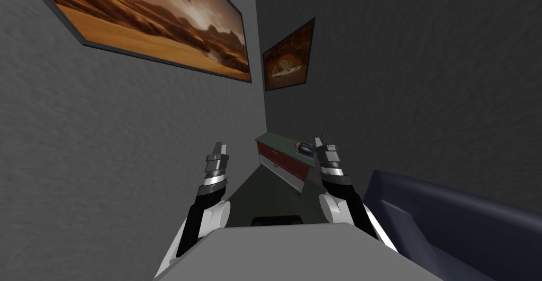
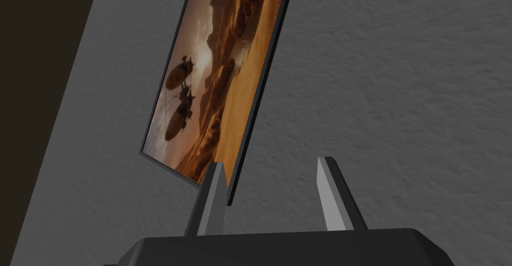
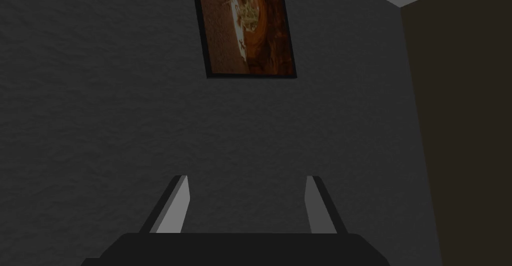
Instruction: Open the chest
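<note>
A dark blue padded sofa [image 1: 466, 230] stands near on the right. The low chest with a red front and grey-green top [image 1: 286, 165] stands far ahead, in the corner of two grey walls. On its right end lies a small dark thing [image 1: 305, 147], too small to tell. The left pincer [image 1: 219, 149] and the right pincer [image 1: 324, 144] are raised, well short of the chest, each with fingers apart and empty.

The chest [image 1: 283, 161] is tiny from up here, so its drawer handles [image 1: 274, 152] are just specks. There's a little clump of stuff [image 1: 305, 146] at the right end of its top, way too small to name. The right gripper [image 1: 324, 145] covers that end's edge. The dark blue sofa [image 1: 455, 225] runs off the right and bottom edges, and the big desert picture [image 1: 153, 18] is cropped at the top.
</note>
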{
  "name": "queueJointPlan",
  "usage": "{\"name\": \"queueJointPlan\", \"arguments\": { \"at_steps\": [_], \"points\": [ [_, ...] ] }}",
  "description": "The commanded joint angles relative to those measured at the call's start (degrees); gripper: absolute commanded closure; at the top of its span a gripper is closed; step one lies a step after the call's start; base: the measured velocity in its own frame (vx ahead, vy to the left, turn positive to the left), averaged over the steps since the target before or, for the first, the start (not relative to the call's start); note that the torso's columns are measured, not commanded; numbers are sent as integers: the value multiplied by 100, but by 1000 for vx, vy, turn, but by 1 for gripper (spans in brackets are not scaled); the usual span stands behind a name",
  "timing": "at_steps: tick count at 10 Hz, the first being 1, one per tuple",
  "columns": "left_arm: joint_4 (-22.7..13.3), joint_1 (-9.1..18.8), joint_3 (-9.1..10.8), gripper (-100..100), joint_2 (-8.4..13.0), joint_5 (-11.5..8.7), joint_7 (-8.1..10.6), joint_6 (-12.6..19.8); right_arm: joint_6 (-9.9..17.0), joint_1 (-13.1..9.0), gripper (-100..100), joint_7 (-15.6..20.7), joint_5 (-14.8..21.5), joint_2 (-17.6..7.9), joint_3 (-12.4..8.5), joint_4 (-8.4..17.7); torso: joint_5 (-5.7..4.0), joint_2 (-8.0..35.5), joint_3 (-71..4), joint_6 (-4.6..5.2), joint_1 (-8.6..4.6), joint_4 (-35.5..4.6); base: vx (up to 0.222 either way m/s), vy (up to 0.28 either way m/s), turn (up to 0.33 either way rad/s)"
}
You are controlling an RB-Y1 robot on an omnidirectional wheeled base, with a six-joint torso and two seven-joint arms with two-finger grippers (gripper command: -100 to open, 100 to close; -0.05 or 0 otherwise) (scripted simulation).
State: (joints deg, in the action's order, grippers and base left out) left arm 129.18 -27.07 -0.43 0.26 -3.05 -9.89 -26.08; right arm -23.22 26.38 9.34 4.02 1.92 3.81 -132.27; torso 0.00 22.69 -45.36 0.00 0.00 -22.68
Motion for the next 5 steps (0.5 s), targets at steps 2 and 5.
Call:
{"name": "queueJointPlan", "arguments": {
  "at_steps": [2, 5],
  "points": [
    [0, 0, 0, 0, 0, 0, 0, 0, 0, 0, 0, 0, 0, 0, 0, 0, 0, 847, -1691, 0, 0, -846, 0, 0, 0],
    [-2, 0, 0, 0, 0, 0, 0, 0, 55, 16, -100, 90, 146, -444, -7, 67, 0, 1885, -3777, -1, 0, -1881, 7, 3, 42]
  ]
}}
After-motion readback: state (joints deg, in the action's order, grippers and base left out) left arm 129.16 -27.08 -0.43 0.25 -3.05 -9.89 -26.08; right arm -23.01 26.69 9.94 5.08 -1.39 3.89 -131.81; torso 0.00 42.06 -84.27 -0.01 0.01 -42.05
